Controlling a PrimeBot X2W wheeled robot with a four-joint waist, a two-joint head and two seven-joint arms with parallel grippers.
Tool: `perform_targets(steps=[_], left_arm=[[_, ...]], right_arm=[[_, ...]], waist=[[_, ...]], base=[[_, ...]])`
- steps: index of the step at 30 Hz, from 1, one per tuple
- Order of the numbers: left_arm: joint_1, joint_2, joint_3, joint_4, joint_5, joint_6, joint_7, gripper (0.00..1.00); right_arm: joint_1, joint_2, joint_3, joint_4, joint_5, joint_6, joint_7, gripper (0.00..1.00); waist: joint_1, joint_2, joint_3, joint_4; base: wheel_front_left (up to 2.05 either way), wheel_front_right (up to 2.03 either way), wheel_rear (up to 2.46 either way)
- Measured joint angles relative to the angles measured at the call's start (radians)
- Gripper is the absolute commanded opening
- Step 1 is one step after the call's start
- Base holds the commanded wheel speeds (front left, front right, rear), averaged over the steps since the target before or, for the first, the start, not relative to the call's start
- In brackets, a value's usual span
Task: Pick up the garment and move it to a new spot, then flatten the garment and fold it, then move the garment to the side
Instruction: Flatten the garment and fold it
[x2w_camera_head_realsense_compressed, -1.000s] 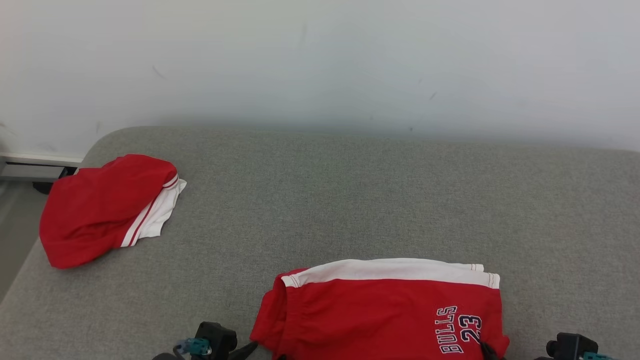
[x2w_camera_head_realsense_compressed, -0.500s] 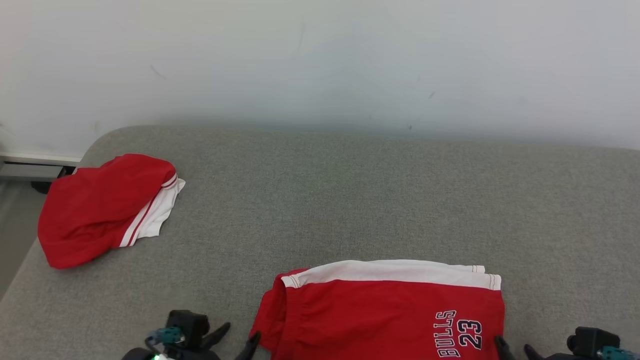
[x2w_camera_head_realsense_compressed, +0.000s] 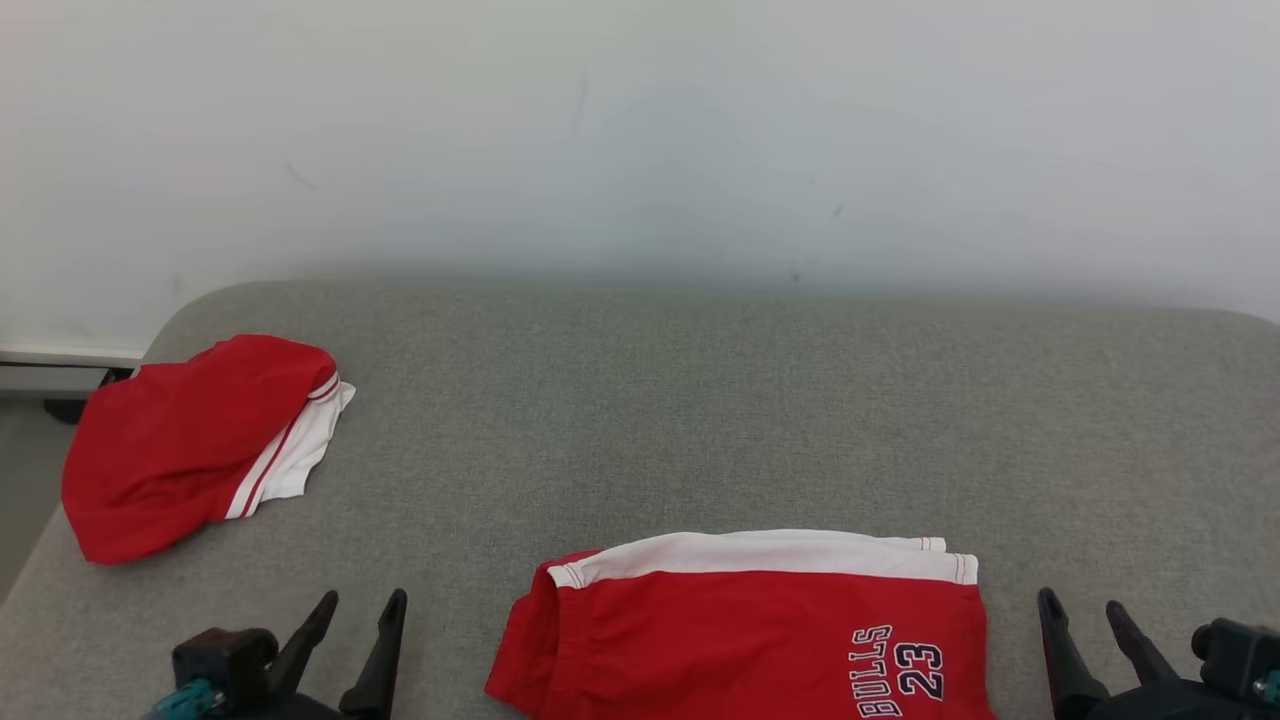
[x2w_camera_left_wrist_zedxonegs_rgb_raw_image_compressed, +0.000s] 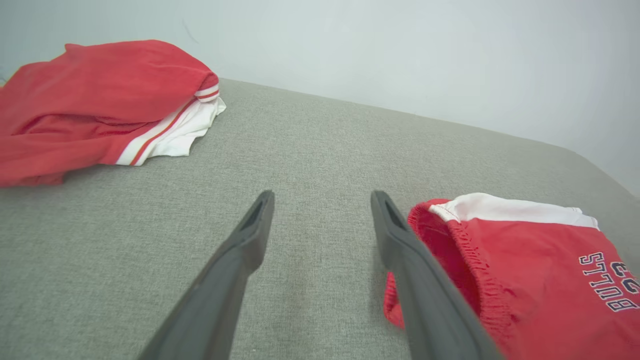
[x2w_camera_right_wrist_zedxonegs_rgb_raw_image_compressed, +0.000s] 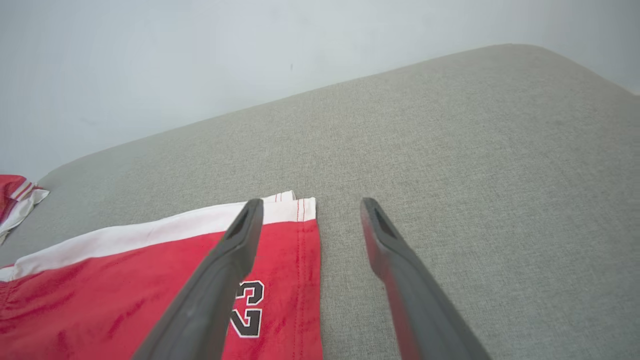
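Head view: folded red garment (x2w_camera_head_realsense_compressed: 740, 640), white-banded; left claw (x2w_camera_head_realsense_compressed: 364, 600), right claw (x2w_camera_head_realsense_compressed: 1080, 602) both spread empty.

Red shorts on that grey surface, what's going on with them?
A two-armed robot is folding clothes. The red shorts lie folded near it on the grey surface. Its left gripper and right gripper are open and empty, one either side of the shorts. Another red garment sits bunched at the far left.
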Motion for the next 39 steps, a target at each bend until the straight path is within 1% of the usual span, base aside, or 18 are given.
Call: perform_targets(steps=[7, 11, 13, 14, 19, 25, 28, 39], left_arm=[[0.063, -0.005, 0.12, -0.088, 0.006, 0.0, -0.006, 1.0], [0.112, -0.046, 0.19, -0.133, 0.026, 0.0, -0.006, 1.0], [0.141, -0.054, 0.221, -0.153, 0.034, 0.0, -0.006, 1.0], [0.158, -0.051, 0.232, -0.162, 0.041, 0.0, -0.006, 1.0], [0.22, -0.017, 0.22, -0.219, 0.082, 0.0, -0.006, 1.0], [0.235, 0.007, 0.211, -0.278, 0.126, 0.0, -0.006, 1.0], [0.258, 0.007, 0.213, -0.286, 0.132, 0.0, -0.005, 1.0], [0.277, 0.007, 0.243, -0.327, 0.16, 0.0, 0.027, 1.0]], right_arm=[[0.001, 0.007, 0.006, -0.016, 0.002, 0.053, -0.094, 1.0], [0.002, 0.009, 0.005, -0.022, 0.003, 0.079, -0.144, 1.0], [0.001, 0.009, 0.007, -0.022, 0.005, 0.097, -0.16, 1.0], [0.001, 0.009, 0.009, -0.023, 0.005, 0.104, -0.167, 1.0], [-0.002, 0.01, 0.026, -0.017, 0.005, 0.132, -0.195, 1.0], [-0.005, 0.011, 0.027, -0.012, 0.005, 0.14, -0.217, 1.0], [-0.013, 0.013, 0.032, -0.008, 0.005, 0.148, -0.225, 1.0], [-0.016, 0.021, 0.033, 0.016, 0.004, 0.148, -0.247, 1.0]], waist=[[0.0, 0.0, -0.019, -0.012], [0.0, 0.0, -0.029, -0.015], [0.0, 0.0, -0.034, -0.016], [-0.0001, 0.0, -0.036, -0.018], [-0.0001, 0.0, -0.042, -0.034], [0.0, 0.0, -0.041, -0.042], [-0.0001, 0.0, -0.04, -0.043], [-0.0001, 0.0, -0.034, -0.029]], base=[[0.0, 0.0, 0.0], [0.0, 0.0, 0.0], [0.0, 0.0, 0.0], [0.0, 0.0, 0.0], [0.0, 0.0, 0.0], [0.0, 0.0, 0.0], [0.0, 0.0, 0.0], [0.0, 0.0, 0.0]])
